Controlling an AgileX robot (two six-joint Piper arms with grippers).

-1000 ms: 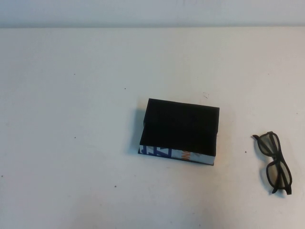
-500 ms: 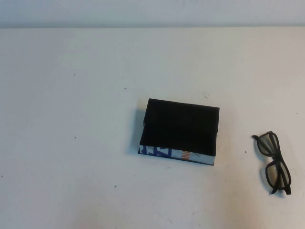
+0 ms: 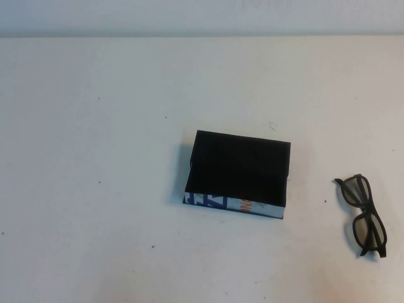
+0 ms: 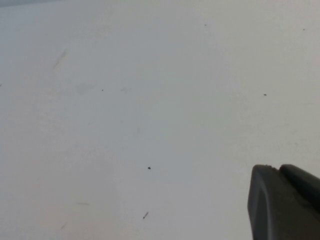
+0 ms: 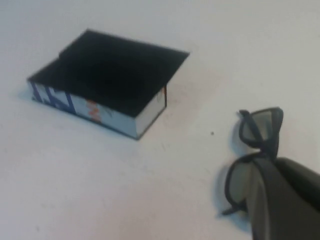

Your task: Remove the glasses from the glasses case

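So the glasses (image 3: 364, 215) are already out and lying flat on the white counter (image 3: 95, 158), well apart from the glasses case (image 3: 238, 173). The case sits shut-looking, black top up, white printed edge facing the robot. From how things lie, the actual "take them out" part looks done to me, and what's left is basically just getting clear and parking.

Neither arm shows up in the high view at all. The right tool (image 5: 287, 200) only pokes into its own wrist view as a dark chunk in the corner, and the glasses (image 5: 252, 160) lie right under and in front of it, partly hidden behind it. The case (image 5: 107, 80) is farther out ahead of that tool, off to the side. I can't tell whether the right tool is open or closed, and it doesn't look to be gripping anything, since the glasses are resting on the counter.

The left tool (image 4: 285, 202) is the same story: just a dark bit at the edge of its wrist view, nothing but bare counter with a few specks ahead of it. Can't tell open or closed there either.

Next move, if any: I'd say keep bringing the right tool down to park, clear of the glasses, so it doesn't clip the frame or drag a temple. The glasses are light plastic and would slide easily on that smooth top.
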